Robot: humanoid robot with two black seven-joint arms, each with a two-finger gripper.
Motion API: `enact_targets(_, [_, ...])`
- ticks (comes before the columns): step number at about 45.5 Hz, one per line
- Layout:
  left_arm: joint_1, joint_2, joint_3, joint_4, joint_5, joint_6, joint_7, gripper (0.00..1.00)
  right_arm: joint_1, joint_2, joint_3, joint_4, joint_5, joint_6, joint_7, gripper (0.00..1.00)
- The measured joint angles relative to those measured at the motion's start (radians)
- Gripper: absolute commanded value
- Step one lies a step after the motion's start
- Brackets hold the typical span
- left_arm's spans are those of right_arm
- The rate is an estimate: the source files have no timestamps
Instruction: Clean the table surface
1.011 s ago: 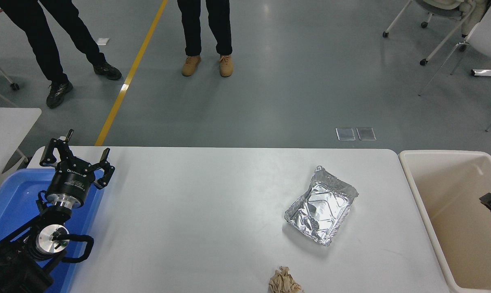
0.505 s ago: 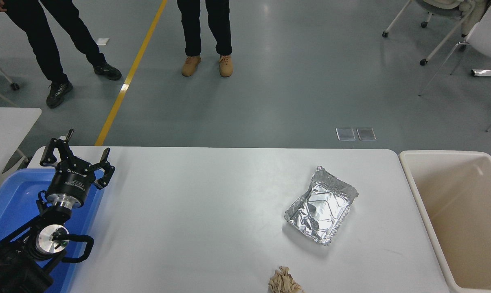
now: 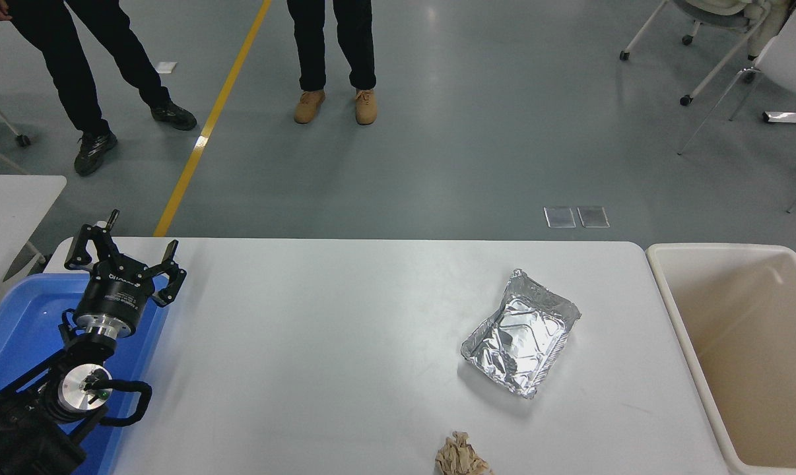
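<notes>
The white table surface (image 3: 319, 343) fills the lower middle of the head view. On its right part lies a crumpled silver foil pouch (image 3: 521, 333). A crumpled beige paper wad (image 3: 461, 455) sits at the front edge, below the pouch. My left gripper (image 3: 123, 252) is parked at the far left over a blue bin, its fingers spread open and holding nothing. My right arm is out of view.
A beige plastic bin (image 3: 675, 310) stands against the table's right end. A blue bin (image 3: 15, 323) sits under the left arm. A smaller white table (image 3: 8, 198) is at the far left. Two people's legs (image 3: 332, 59) stand on the floor beyond, and chairs at the top right.
The right gripper, seen over the beige bin a second ago, rose toward the right edge and has left the picture. The left arm and the things on the table have not moved.
</notes>
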Motion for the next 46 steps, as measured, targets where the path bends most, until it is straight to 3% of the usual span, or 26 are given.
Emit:
enact_targets(27, [0.0, 0.0, 0.0, 0.0, 0.001, 0.0, 0.0, 0.99, 0.016, -0.029, 0.321, 0.19, 0.145, 0.001, 0.004, 0.99])
enact_targets(46, [0.0, 0.0, 0.0, 0.0, 0.0, 0.0, 0.0, 0.99, 0.008, 0.0, 0.427, 0.309, 0.305, 0.002, 0.008, 0.99])
